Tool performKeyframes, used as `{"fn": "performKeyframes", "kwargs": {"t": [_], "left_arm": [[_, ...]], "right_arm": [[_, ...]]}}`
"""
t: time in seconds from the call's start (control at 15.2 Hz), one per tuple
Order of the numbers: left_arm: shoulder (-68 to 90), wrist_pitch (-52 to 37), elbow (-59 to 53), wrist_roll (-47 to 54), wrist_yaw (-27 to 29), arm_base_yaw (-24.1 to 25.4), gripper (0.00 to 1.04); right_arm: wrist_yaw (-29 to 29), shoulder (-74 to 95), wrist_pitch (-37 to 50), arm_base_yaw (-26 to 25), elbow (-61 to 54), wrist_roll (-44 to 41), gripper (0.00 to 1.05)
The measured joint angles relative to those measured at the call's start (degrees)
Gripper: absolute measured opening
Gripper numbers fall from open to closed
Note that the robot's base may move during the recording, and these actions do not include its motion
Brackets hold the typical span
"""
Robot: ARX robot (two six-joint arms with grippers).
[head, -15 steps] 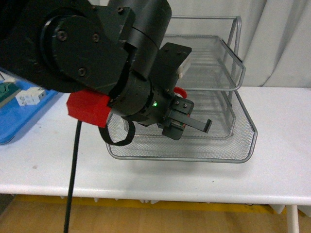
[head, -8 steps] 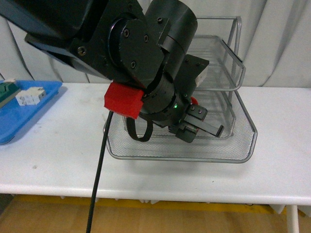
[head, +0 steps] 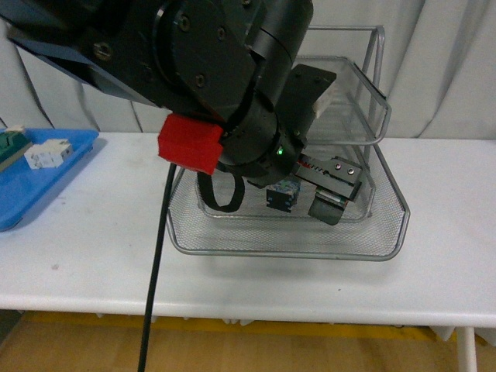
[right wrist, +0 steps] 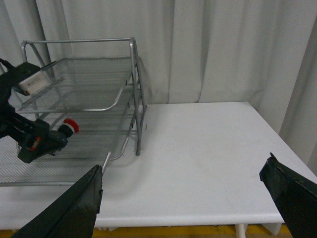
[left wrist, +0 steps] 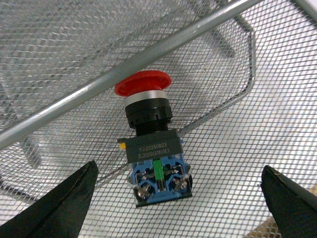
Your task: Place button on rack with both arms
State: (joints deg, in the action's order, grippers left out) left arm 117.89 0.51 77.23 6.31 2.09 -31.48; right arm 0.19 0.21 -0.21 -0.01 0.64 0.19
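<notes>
The button [left wrist: 148, 130], with a red cap, silver collar, black body and blue base, lies on its side on the mesh of the rack's [left wrist: 223, 163] bottom tier. My left gripper [left wrist: 178, 168] is open and hangs just over the button, with one finger on each side and neither touching it. In the front view the left arm fills the middle, and its gripper [head: 310, 194] is inside the rack [head: 287, 252] beside the button [head: 282, 195]. My right gripper [right wrist: 184, 166] is open and empty over bare table, to the right of the rack [right wrist: 89, 74]. The button's red cap [right wrist: 71, 125] shows there.
A flat blue tray [head: 23, 205] at the far left holds a green terminal block [head: 9, 146] and a white component [head: 48, 153]. The white table [right wrist: 208, 148] extends right of the rack. A grey curtain hangs behind. The rack's upper tier sits above the bottom one.
My left arm has moved slightly within the rack's bottom tier. Its jaws have opened, and the button now lies free on the mesh.
</notes>
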Motion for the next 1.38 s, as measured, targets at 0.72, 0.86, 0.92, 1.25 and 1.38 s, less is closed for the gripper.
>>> {"fn": "performKeyframes", "kwargs": {"t": [0.72,0.86,0.92,1.25,1.38], "left_arm": [[-83.45,-30.80,-72.67,-5.95,6.64,22.43,0.04],[-86.05,-28.50,-73.96,-6.10,5.49,24.06,0.02],[-87.41,-27.21,-74.51,-6.12,4.98,24.85,0.02],[-93.11,-24.52,-76.74,-6.27,-1.62,31.69,0.02],[-95.95,-22.23,-76.74,-6.27,-2.12,31.36,0.02]], "right_arm": [[-0.17,0.00,0.00,0.00,0.00,-0.02,0.98],[-0.17,0.00,0.00,0.00,0.00,-0.02,0.98],[-0.17,0.00,0.00,0.00,0.00,-0.02,0.98],[-0.17,0.00,-0.02,0.00,0.00,-0.02,0.98],[-0.17,0.00,0.00,-0.02,0.00,-0.02,0.98]]}}
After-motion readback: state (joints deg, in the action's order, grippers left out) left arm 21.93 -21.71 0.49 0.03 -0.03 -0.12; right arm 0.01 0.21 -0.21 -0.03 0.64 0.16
